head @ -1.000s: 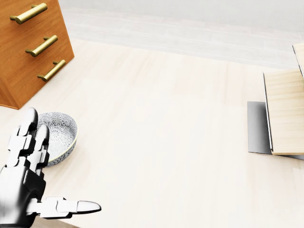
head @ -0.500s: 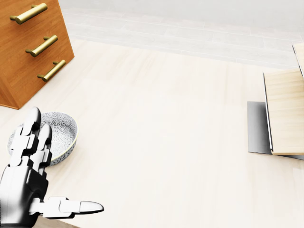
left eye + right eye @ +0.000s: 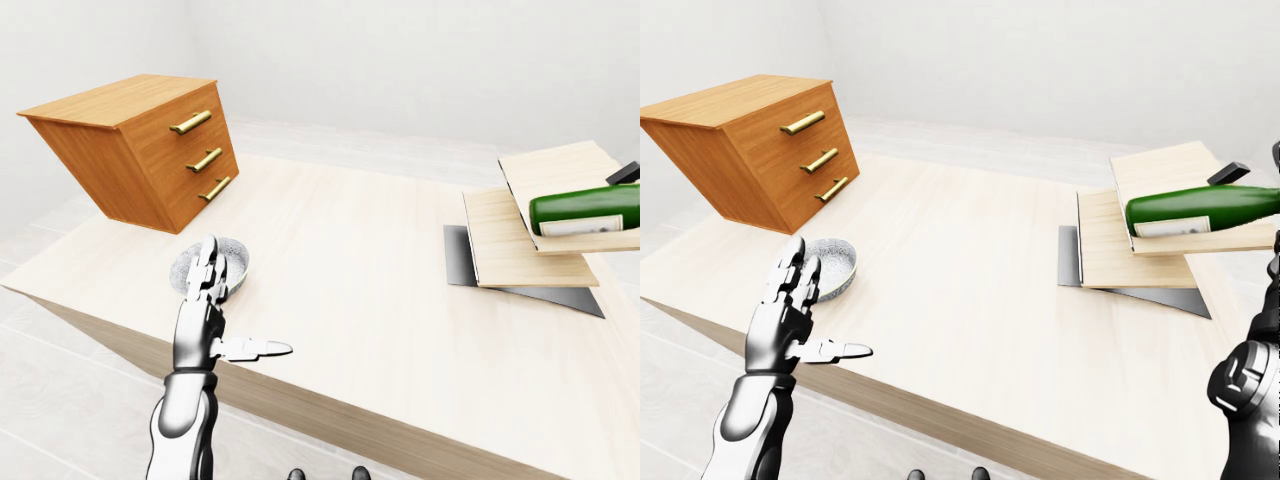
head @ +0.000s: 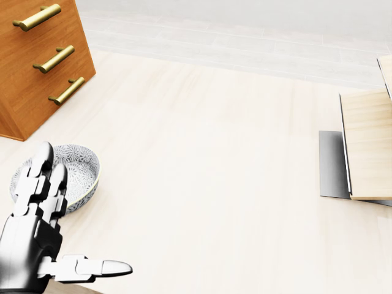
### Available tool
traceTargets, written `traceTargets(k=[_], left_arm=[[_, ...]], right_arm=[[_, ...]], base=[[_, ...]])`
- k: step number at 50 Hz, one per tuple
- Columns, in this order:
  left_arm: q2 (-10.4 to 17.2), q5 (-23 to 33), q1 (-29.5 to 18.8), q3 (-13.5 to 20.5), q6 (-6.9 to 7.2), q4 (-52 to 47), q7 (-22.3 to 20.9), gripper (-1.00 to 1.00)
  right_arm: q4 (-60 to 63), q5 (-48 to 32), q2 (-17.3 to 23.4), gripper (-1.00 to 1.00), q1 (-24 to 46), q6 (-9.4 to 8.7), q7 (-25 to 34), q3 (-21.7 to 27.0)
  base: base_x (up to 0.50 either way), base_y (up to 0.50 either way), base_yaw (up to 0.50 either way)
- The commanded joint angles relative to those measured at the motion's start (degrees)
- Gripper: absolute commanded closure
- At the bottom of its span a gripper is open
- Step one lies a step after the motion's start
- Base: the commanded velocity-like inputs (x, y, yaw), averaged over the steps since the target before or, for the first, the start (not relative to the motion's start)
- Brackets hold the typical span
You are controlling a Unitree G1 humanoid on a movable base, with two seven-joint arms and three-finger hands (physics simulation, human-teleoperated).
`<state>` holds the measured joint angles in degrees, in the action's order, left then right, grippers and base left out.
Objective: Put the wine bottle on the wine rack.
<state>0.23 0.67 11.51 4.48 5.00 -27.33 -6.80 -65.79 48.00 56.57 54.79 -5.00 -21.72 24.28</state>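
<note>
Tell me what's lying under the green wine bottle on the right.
The green glass wine bottle lies on its side over pale stepped wooden rack boards, with a grey metal base plate lowest. Whether it touches the boards is unclear; its neck end runs out of view.

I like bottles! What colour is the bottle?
Dark green, with a pale label; the bottle shows best in the right-eye view.
</note>
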Motion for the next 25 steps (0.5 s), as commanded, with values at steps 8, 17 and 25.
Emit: traceTargets(k=[8, 17, 25], left_arm=[[-0.1, -0.3, 0.2, 0.1, 0.0, -0.1, -0.1, -1.0], [0.0, -0.4, 0.1, 0.1, 0.0, 0.6, -0.3, -1.0], [-0.1, -0.5, 0.3, 0.2, 0.0, 0.6, -0.3, -1.0]], right_arm=[[-0.2, 1.3, -0.5, -1.0, -5.4, 0.0, -0.2, 0.8], [0.4, 1.6, 0.2, -1.0, -7.0, 0.0, 0.2, 0.9], [-1.1, 0.9, 0.1, -1.0, -8.4, 0.0, 0.9, 0.8]], base=[[0.0, 0.0, 0.0], [0.0, 0.0, 0.0], [0.0, 0.0, 0.0]])
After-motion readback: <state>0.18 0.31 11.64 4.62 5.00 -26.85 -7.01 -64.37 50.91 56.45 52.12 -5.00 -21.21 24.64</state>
